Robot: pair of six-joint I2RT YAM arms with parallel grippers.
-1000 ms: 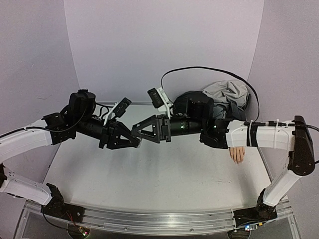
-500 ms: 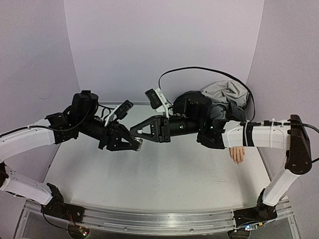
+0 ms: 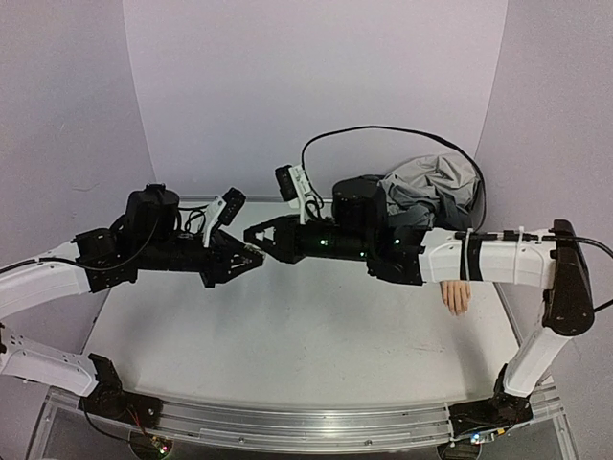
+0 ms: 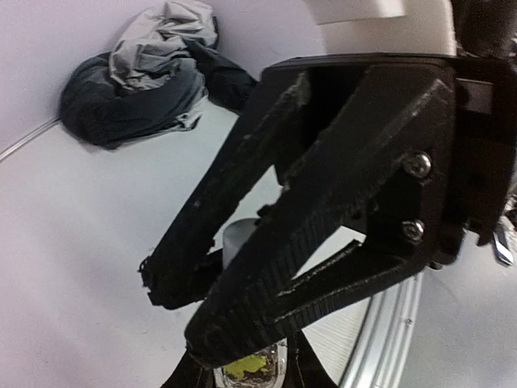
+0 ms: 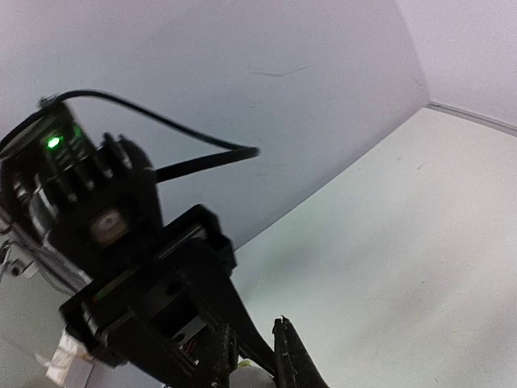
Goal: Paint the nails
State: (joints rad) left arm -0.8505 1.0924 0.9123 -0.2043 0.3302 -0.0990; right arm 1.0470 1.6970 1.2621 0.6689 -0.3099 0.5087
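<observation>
Left gripper (image 3: pixel 245 257) reaches in from 9 o'clock and is clamped on a small clear bottle (image 4: pixel 250 368); the left wrist view shows its two fingers hugging the glass on either side. The bottle's white cap (image 4: pixel 239 239) pokes toward the other arm. Nose to nose with it at about 11 o'clock of the table (image 3: pixel 287 335), the right gripper (image 3: pixel 257 236) has its fingers drawn in around that cap, one on each side and seemingly pressed against it. Both tools hang above the surface, not touching it. Beneath and in front of them, from 7 o'clock round to 5 o'clock, the white top lies open as far as the metal rail (image 3: pixel 287 422) along the near edge. Behind them only a narrow strip separates the arms from the back wall (image 3: pixel 316 86). At 1 o'clock a crumpled grey jacket (image 3: pixel 431 184) is bunched against that wall, with a black cable (image 3: pixel 383 131) arching over it. The mannequin hand (image 3: pixel 457 296) lies at 3 o'clock, close to the right edge, showing from under the right forearm with its fingers pointing to 6 o'clock. Its nails (image 3: pixel 458 309) are at those tips, too small to make out, and well apart from both grippers.
</observation>
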